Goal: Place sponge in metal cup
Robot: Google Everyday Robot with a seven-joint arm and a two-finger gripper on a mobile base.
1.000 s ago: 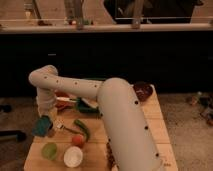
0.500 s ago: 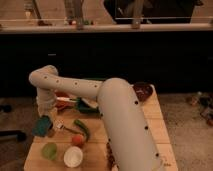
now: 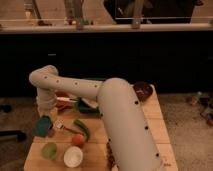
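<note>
Your arm fills most of the view: a thick cream limb that rises from the bottom edge at about five o'clock, runs up toward the middle, then stretches out to nine o'clock and bends down at an elbow near the left side. Under it lies the wooden table, its bare top showing at the right.

At the table's far edge, around two o'clock from the centre, you have a dark reddish bowl. A large green tray sits half hidden under the forearm, with something red just left of it.

The gripper hangs below the elbow at the left edge of the table, about eight o'clock in the view. The sponge, a teal block, sits right at its tip and hides whatever lies beneath; you cannot tell from here whether the pincer is clamped on it or spread. The metal cup cannot be made out.

Toward four o'clock from the sponge lies a long green vegetable, then a small orange-red ball. Nearer the front edge stand a white bowl and, at its nine o'clock, a light green cup.
</note>
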